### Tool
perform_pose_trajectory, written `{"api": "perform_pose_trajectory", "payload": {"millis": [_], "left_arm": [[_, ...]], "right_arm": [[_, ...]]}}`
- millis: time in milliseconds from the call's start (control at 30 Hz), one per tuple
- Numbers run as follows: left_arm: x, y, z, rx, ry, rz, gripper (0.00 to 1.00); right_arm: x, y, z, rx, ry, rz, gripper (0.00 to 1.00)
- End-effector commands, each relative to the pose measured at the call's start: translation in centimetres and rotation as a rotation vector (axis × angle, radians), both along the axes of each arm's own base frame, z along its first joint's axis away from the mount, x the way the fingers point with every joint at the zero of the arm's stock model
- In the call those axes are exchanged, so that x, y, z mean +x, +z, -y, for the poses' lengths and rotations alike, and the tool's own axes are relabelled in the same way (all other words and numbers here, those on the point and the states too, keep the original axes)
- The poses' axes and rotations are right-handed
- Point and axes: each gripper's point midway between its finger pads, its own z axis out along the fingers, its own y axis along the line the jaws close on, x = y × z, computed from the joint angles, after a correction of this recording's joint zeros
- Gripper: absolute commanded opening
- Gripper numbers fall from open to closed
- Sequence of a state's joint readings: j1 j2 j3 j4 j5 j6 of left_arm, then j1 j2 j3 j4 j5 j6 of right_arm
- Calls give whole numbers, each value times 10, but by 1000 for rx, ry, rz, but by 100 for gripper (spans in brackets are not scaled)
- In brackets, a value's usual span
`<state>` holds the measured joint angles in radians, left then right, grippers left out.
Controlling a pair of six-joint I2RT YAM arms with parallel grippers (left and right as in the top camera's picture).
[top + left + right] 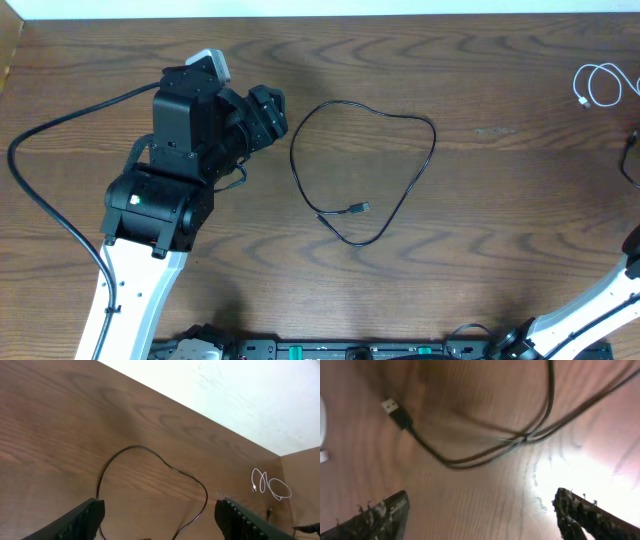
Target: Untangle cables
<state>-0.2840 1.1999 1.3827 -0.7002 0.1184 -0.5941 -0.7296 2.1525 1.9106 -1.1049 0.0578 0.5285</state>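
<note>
So here's the scene. The thin black cable (292,158) lies in one big loose loop around the middle of the dark wooden table (500,250), with its small plug end (357,208) tucked inside the lower part of the loop. The thin white cable (600,85) is bunched in a little coil way over in the upper right corner of the overhead view, well apart from the black one. It's partly cut off by the frame edge, so I can't make out its plugs.

The left gripper (268,112) sits left of the black loop, close to it. In the left wrist view the left gripper (161,505) has its fingers spread wide with nothing held. The black cable (135,447) lies on the wood between and beyond them, and the white cable (272,487) is small at the far right.

The right arm (590,305) only pokes in at the lower right of the overhead shot, and its gripper is off frame there. The right wrist view is blurry with a big glare patch. The right gripper (481,494) is also spread open and empty, above a black cord (451,464) with a USB-style plug (391,406) at upper left. Can't tell whether that's the same black cable. There's a white sliver at the left edge, too cropped to identify.
</note>
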Motion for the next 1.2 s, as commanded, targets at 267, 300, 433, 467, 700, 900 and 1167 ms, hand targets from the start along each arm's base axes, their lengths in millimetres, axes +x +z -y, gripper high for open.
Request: {"api": "perform_pose_trajectory", "payload": {"millis": [267, 300, 433, 467, 700, 900, 1167], "left_arm": [[0, 7, -2, 10, -7, 20, 75], [0, 7, -2, 10, -7, 20, 75], [-1, 5, -2, 56, -39, 29, 75], [-2, 3, -2, 69, -47, 26, 76], [-12, -11, -6, 148, -88, -21, 75], [-20, -22, -12, 202, -100, -69, 75], [-22, -25, -13, 203, -101, -82, 75]], "right_arm": [[68, 104, -82, 121, 517, 482, 93], [72, 112, -93, 129, 572, 518, 93], [90, 137, -155, 174, 840, 634, 93], [93, 136, -169, 184, 886, 627, 92], [106, 92, -275, 271, 1180, 457, 89], [119, 52, -338, 338, 1347, 397, 84], [129, -18, -403, 469, 1469, 345, 74]]}}
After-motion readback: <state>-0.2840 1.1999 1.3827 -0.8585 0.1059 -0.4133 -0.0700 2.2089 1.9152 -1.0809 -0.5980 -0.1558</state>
